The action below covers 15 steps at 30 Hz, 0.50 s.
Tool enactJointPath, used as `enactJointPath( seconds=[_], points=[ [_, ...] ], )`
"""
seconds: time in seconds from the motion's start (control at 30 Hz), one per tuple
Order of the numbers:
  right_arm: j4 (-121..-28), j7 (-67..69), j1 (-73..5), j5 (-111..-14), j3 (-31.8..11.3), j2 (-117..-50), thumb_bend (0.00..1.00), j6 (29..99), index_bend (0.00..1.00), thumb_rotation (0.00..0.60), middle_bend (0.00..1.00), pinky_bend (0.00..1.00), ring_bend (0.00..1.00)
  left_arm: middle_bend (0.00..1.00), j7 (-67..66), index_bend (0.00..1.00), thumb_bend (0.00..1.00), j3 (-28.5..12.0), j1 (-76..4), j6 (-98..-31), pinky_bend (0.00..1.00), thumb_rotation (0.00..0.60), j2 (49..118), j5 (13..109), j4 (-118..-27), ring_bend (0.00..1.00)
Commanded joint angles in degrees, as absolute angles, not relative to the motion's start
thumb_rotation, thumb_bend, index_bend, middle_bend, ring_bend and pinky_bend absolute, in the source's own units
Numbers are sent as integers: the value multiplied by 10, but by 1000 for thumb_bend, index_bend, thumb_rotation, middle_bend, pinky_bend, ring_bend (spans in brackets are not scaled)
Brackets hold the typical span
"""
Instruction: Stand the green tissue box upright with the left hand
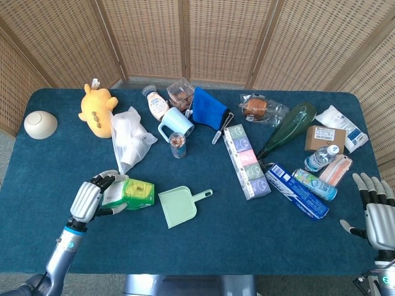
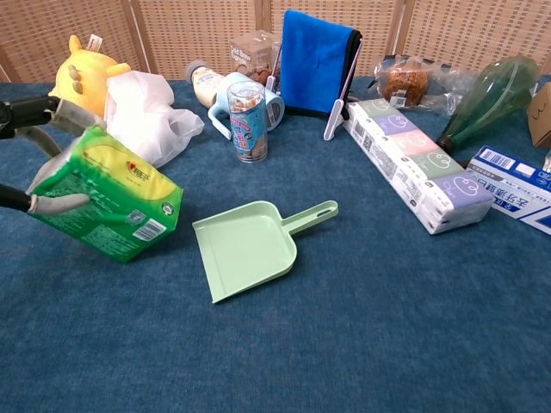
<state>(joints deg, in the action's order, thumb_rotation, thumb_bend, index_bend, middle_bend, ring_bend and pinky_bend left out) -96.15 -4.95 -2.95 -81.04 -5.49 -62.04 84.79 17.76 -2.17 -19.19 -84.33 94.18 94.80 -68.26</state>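
The green tissue box point(image 1: 133, 192) point(image 2: 112, 194), a soft green and yellow pack, is tilted over, its lower end close to the blue table just left of the dustpan. My left hand point(image 1: 92, 198) point(image 2: 30, 163) grips its left end, fingers over the top and thumb on the side. My right hand point(image 1: 375, 208) hovers at the table's front right corner with its fingers spread and nothing in it; the chest view does not show it.
A pale green dustpan point(image 2: 250, 245) lies right of the pack. Behind it are a white plastic bag point(image 2: 142, 116), a yellow plush toy point(image 1: 97, 109), a can point(image 2: 246, 120) and a blue mug point(image 1: 174, 124). A long tissue multipack point(image 1: 247, 160) and blue carton point(image 1: 296, 190) lie to the right.
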Motion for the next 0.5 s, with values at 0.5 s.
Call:
enactJointPath(
  seconds=[0.5],
  points=[
    [-964,-55,-31,-809,-53,-621,0,845,0,600,0,0,0,0,74,124,7,6,-137,-846,5,600,841,908,-789,0]
  ],
)
